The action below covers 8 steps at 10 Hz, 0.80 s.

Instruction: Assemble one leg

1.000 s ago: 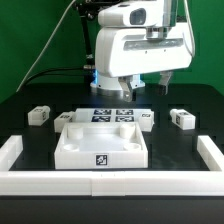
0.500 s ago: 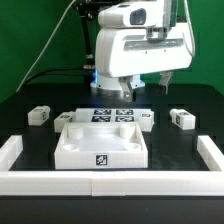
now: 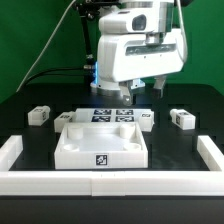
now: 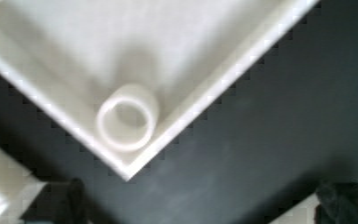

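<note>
Black worktop [image 3: 30, 140] and a green backdrop [image 3: 22, 28] frame your scene. Your tool [image 3: 138, 93] hangs spread wide and empty. In the wrist view its dark fingertips [image 4: 48, 200] sit far apart with only worktop between them. Ahead of it that view shows a corner of the white tray piece [image 3: 100, 150] with a round socket [image 4: 126, 115] in it. Behind the tray lies the marker board [image 3: 112, 114].

The closest leg [image 3: 147, 118] sits just beside the tray's back corner on the exterior view's right, clear of the tool. A second leg [image 3: 65, 118] sits at the opposite back corner. Two outer legs [image 3: 39, 115] lie farther out, one to each side, and all four are flat on the worktop. White rails [image 3: 110, 182] fence the front and both sides.

Your arm [image 3: 135, 50] stands upright behind the tray, with the wrist pointing straight down and the hand held above the parts, touching none.
</note>
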### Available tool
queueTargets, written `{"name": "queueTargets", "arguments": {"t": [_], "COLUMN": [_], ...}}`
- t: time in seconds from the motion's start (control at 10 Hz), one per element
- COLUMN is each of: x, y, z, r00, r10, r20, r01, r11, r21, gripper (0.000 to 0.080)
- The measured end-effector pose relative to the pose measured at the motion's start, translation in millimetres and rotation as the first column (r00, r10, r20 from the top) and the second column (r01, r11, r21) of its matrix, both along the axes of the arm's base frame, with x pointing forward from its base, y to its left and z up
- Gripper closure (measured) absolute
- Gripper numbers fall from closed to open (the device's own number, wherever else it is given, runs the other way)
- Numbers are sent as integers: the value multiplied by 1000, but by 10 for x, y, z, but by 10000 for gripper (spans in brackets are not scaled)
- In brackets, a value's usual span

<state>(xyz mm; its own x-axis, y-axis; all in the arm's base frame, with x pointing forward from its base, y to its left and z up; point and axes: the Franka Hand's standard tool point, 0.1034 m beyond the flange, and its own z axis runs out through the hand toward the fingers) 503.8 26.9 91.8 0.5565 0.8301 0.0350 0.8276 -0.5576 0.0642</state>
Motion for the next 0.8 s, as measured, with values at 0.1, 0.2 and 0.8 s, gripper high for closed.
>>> {"name": "queueTargets", "arguments": {"t": [0.1,0.2,0.8], "x": [-75,-121,-147], "y": [-84,-171,-253], "z": [-79,-151,-190], "r00": [993,978,969], "r10": [117,206,246], "r20": [-4,-12,-22], "r01": [-117,-206,-247], "r11": [993,978,969], "r21": [-8,-11,-12], "gripper": [150,150,150]}}
